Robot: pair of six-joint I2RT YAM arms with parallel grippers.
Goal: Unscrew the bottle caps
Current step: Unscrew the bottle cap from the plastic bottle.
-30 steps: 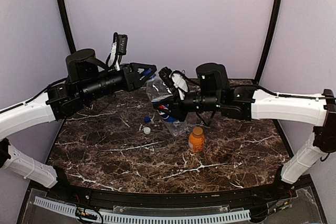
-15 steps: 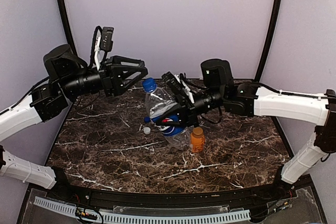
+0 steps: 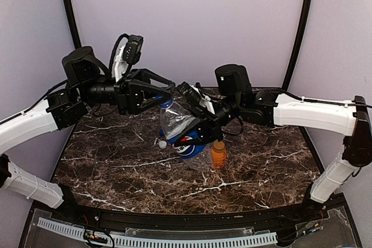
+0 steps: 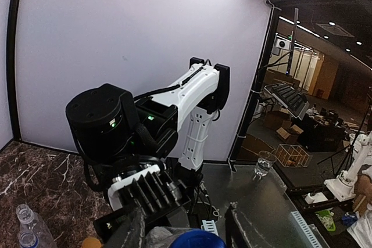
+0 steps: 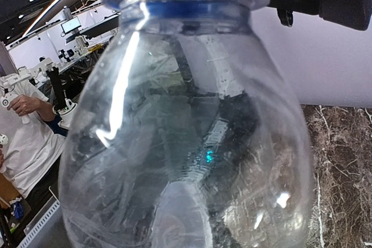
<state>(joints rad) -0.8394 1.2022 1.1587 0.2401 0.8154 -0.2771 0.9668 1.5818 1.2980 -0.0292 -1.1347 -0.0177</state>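
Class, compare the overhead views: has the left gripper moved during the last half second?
Yes. Judged against the standing orange bottle, the left gripper has shifted right and slightly down, its fingers now flanking the blue cap of the Pepsi bottle.

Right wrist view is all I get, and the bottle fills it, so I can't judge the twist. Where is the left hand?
Observer: The left hand is at the blue cap, one finger on either side, open with a gap showing.
Operator: How is the bottle held?
Observer: The right hand grips the bottle around its middle. It is tilted, with the cap end up and toward the left hand.
Operator: Anything close to its lower end?
Observer: An orange bottle stands upright right beside it, with its cap on.
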